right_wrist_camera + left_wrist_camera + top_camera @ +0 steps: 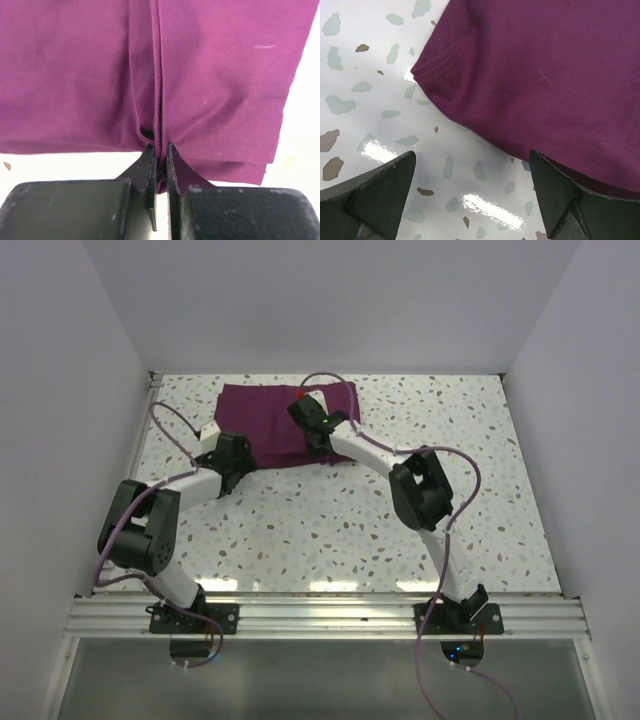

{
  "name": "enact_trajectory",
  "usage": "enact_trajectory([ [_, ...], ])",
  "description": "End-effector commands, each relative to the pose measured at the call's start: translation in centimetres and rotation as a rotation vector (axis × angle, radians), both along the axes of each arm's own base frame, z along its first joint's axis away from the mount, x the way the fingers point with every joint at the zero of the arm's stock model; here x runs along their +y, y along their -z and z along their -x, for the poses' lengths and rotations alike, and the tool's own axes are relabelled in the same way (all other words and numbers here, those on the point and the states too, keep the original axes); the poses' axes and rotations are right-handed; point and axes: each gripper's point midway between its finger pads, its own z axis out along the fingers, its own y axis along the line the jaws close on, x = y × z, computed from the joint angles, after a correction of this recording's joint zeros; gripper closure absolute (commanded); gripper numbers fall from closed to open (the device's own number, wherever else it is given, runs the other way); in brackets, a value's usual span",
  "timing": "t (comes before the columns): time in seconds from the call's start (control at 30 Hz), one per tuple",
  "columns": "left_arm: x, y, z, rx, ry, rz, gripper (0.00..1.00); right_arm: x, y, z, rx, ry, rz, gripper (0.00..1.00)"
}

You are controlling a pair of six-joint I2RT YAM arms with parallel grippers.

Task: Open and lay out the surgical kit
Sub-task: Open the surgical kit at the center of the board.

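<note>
The cloth wrap [262, 422] of the surgical kit is seen folded shut at the far middle of the tabletop [340, 530], its long axis running left to right; no steel tray or instrument is shown, so the contents are judged to be inside. The right hand [160, 151] is set at the near edge of the wrap, toward its right end, with its fingers closed almost together and a raised fold [157, 80] of cloth pinched between them; that fold runs straight away from the hand toward the far side. The left hand [472, 157] is held spread wide with nothing in it, just off the wrap's near left corner [420, 70]; whether its right finger touches the cloth cannot be told. The coming move is judged to turn on the pinched flap, which would have to be lifted and carried sideways, across the fold line. The right hand is the better placed, and only the left hand beside the corner could be caught by the opening cloth
</note>
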Motion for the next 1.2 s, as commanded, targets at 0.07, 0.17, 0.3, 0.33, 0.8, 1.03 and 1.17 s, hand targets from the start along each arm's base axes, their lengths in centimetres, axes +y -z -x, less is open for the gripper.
enact_trajectory([
  [0.07, 0.0, -0.6, -1.2, -0.035, 0.014, -0.002, 0.0, -2.4, -8.6, -2.6, -0.21, 0.101, 0.027, 1.0],
  [0.17, -0.1, -0.6, -1.4, -0.032, 0.019, -0.004, 0.0, -6.8, -10.9, -3.9, -0.299, 0.241, 0.11, 1.0],
  [0.3, -0.1, -0.4, -1.5, -0.025, 0.022, -0.004, 0.0, -13.1, -10.5, -4.9, -0.265, 0.412, 0.084, 1.0],
  [0.33, -0.2, -0.3, -1.5, -0.022, 0.024, -0.005, 0.0, -14.6, -9.4, -4.7, -0.24, 0.443, 0.09, 1.0],
  [0.8, -0.8, 0.7, -2.4, 0.009, 0.058, -0.001, 0.0, -25.7, 2.7, -3.0, 0.076, 0.705, 0.021, 0.02],
  [1.03, -0.8, 0.6, -2.6, 0.011, 0.066, -0.016, 0.01, -25.9, 0.6, -2.8, 0.047, 0.705, 0.009, 0.02],
  [1.17, -0.7, 1.4, -2.3, 0.059, 0.03, -0.007, 0.01, -25.8, -2.9, -3.6, -0.027, 0.691, -0.03, 0.01],
])
